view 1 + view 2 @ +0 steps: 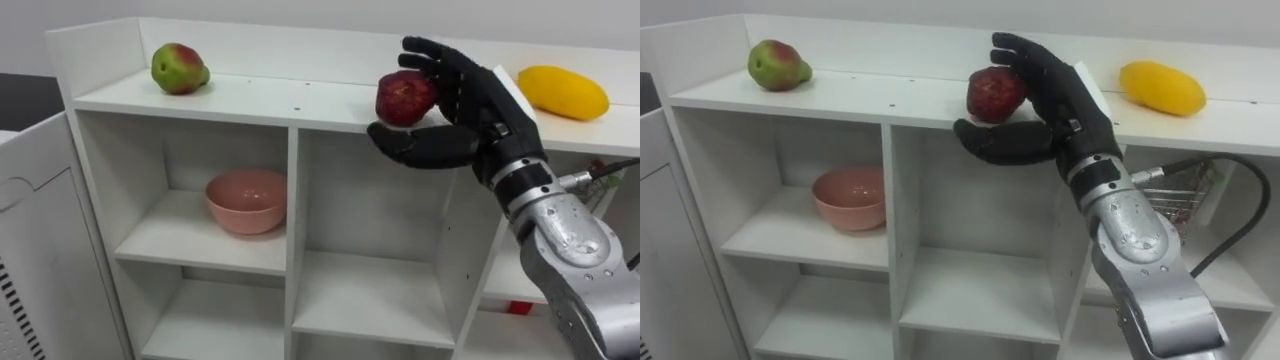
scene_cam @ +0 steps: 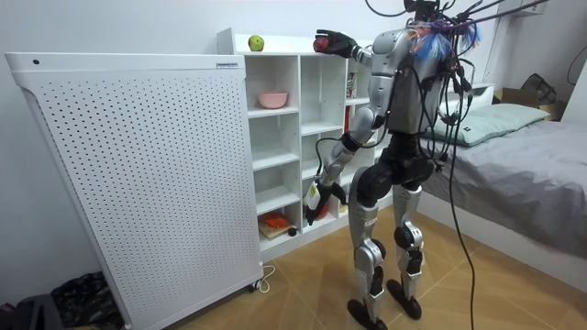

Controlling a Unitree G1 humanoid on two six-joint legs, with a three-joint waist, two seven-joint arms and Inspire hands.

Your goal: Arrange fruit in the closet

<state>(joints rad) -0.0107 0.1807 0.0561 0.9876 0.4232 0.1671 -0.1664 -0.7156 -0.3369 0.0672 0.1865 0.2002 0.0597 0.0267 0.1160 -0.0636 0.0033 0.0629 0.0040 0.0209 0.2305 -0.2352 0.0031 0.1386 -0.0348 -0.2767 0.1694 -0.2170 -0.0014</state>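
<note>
A dark red fruit (image 1: 403,97) sits in my right hand (image 1: 470,110), thumb under it and fingers still nearly open, at the front edge of the white closet's top shelf (image 1: 260,100). I cannot tell whether the fruit touches the shelf. At the top shelf's left end lies a green and red fruit (image 1: 178,68), and a yellow mango (image 1: 562,92) lies at its right end behind my hand. In the room view I stand facing the closet with my left hand (image 2: 311,203) hanging low beside the lower compartments.
A pink bowl (image 1: 247,200) stands in the upper left compartment. A wire basket (image 1: 1170,190) sits in a right compartment. A tall white perforated panel (image 2: 138,165) stands to the closet's left, and a bed (image 2: 532,156) lies behind me.
</note>
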